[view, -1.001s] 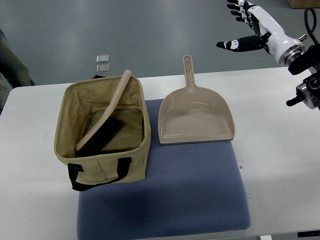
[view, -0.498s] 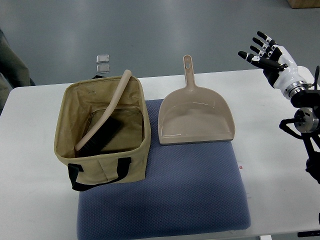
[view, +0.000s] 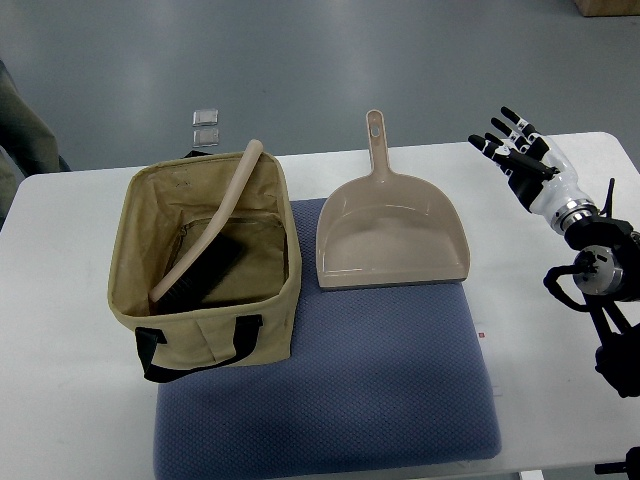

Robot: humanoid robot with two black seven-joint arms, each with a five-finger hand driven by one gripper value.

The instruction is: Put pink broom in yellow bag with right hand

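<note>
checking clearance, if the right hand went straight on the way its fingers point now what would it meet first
Probably nothing: the right hand, fingers spread, points up and left past the table's far edge toward bare floor. The dustpan handle lies left of that line, though depth is unclear.

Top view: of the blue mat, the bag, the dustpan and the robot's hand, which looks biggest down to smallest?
1. Blue mat
2. Bag
3. Dustpan, not far behind the bag
4. Right hand
</note>
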